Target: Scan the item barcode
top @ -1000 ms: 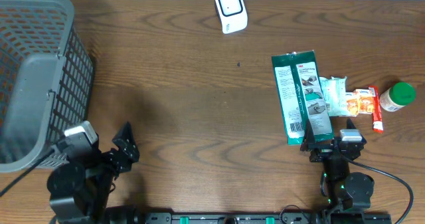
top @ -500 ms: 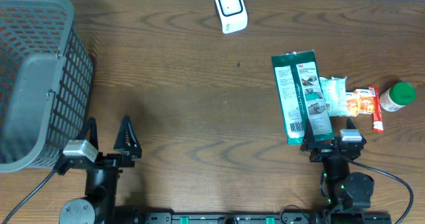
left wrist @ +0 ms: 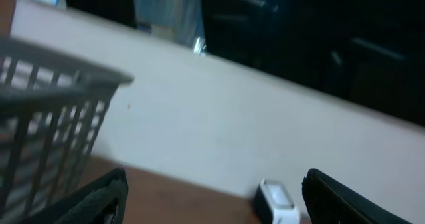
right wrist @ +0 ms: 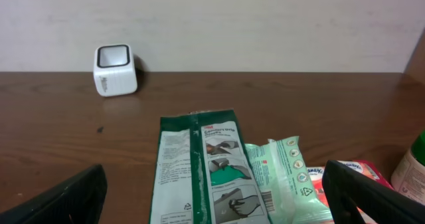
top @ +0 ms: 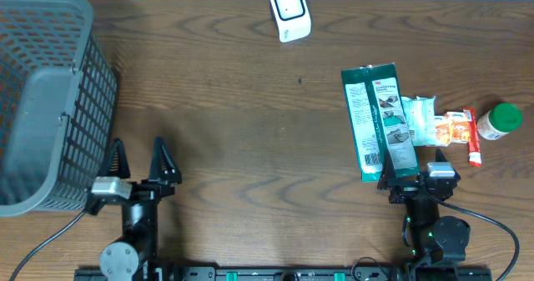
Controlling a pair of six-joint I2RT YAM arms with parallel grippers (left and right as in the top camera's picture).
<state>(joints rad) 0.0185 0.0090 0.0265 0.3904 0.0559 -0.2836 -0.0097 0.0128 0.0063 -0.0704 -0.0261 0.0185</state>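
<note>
Right wrist view: the right gripper (top: pixel 413 173) stands wide open and holds nothing. The green packet (right wrist: pixel 198 171) lies flat on the table (right wrist: pixel 53 131) just ahead of its fingertips. Farther ahead, to the left, sits the white scanner (right wrist: pixel 114 69). The left gripper (top: pixel 138 159) is likewise spread and empty, well apart from the packet.

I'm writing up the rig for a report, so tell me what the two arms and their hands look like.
Both arms are black with round joint housings. The left hand has two tapered black fingers, a light grey block behind them and a black cable trailing away. The right hand matches, with a small green light below it and a second cable looping out.
</note>
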